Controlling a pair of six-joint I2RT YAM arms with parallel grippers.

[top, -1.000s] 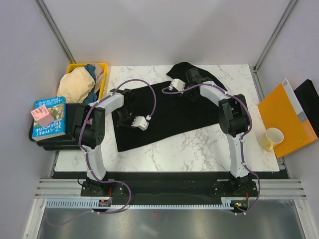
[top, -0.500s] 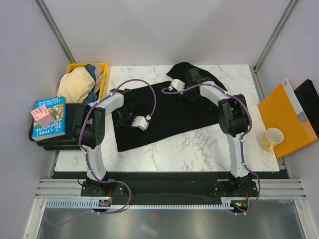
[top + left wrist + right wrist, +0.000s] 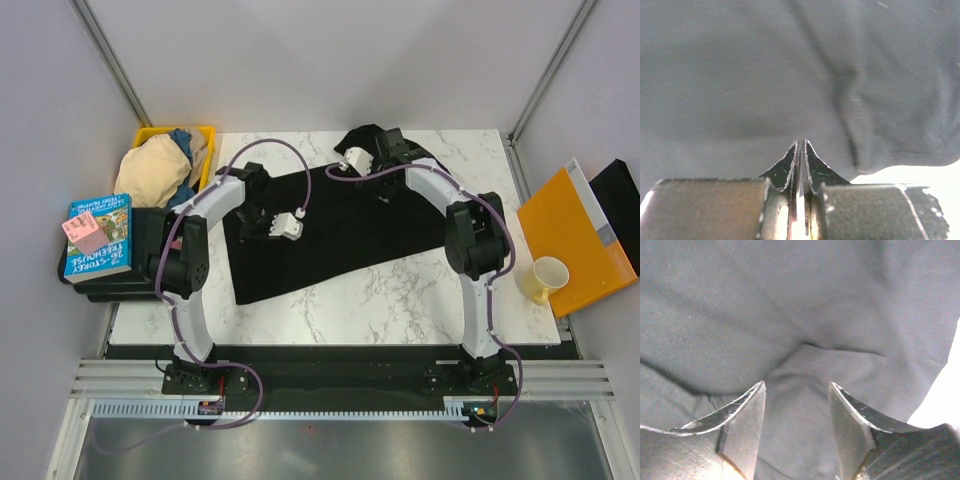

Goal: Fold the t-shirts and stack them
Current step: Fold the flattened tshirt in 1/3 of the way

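A black t-shirt [image 3: 330, 235] lies spread on the marble table [image 3: 400, 300], with a bunched part at the far edge [image 3: 365, 135]. My left gripper [image 3: 256, 220] is over the shirt's left part. In the left wrist view its jaws [image 3: 800, 144] are pressed together on nothing, above the dark fabric [image 3: 740, 75]. My right gripper [image 3: 384, 180] is over the shirt's far middle. In the right wrist view it [image 3: 796, 385] is open and empty, just above wrinkled fabric [image 3: 805, 305]. More shirts [image 3: 160, 165] are piled in a yellow bin [image 3: 205, 132].
The yellow bin stands at the far left, on the table. Books [image 3: 98, 235] are stacked at the left. An orange folder [image 3: 575, 235] and a mug sit at the right. Bare marble shows along the near edge.
Both grippers have moved a little toward the far edge of the table. The left gripper stays shut and has shifted slightly right. The shirt's near edge has not moved.
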